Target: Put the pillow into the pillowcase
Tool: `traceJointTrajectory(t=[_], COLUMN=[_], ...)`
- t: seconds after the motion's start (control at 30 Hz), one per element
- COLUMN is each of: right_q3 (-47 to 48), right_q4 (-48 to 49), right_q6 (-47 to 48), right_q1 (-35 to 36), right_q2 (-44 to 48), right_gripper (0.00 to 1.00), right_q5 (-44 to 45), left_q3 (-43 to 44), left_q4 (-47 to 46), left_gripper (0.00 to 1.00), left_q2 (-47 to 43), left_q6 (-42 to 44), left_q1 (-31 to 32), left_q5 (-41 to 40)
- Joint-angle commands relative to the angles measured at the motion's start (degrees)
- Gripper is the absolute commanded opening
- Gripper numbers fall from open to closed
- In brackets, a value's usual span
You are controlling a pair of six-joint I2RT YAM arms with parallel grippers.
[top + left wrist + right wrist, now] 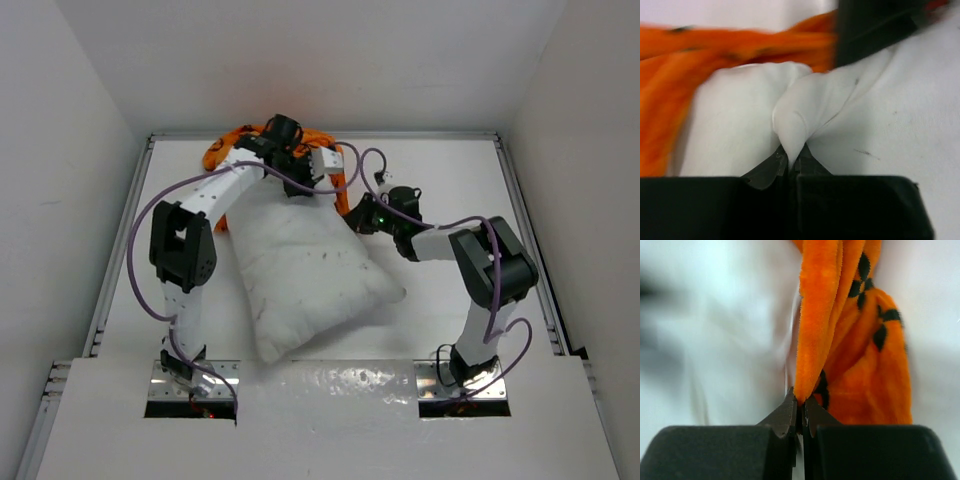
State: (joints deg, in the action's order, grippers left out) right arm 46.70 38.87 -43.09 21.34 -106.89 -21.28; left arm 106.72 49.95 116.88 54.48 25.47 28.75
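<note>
The white pillow [305,270] lies slantwise in the middle of the table, its far end at the orange pillowcase [222,150] bunched at the back. My left gripper [290,160] is shut on a pinch of the pillow's white fabric [795,115], with orange pillowcase [685,65] just beyond it. My right gripper [352,215] is shut on a fold of the pillowcase edge [817,330], beside the pillow's far right side [730,335].
White walls close in the table on the left, back and right [90,120]. A metal rail [525,230] runs along the right side. Purple cables [145,260] loop from both arms. A dark part of an arm [870,25] shows at the top of the left wrist view.
</note>
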Motion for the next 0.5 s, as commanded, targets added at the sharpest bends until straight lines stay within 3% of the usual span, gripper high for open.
traceJointTrajectory(t=[0.0,0.27,0.47], right_q3=[-4.3,-13.4,-12.5], right_q4=[2.0,-4.9,-10.4], right_q6=[4.2,9.6,14.1], right_q1=[0.6,0.6,0.1], right_q2=[5.7,16.4,18.5], right_gripper=[0.0,0.0,0.0], right_q5=[-11.0,-19.3,-19.4], left_q3=[3.6,-0.1,-3.4], left_q4=[-11.8,-13.4,-12.7], left_gripper=[0.0,0.0,0.0], left_q2=[-4.5,-5.3,-4.6], left_q6=[1.7,4.5,1.7], left_q1=[-6.9,-7.0,-4.6], left_q5=[-14.5,-14.2,-9.2])
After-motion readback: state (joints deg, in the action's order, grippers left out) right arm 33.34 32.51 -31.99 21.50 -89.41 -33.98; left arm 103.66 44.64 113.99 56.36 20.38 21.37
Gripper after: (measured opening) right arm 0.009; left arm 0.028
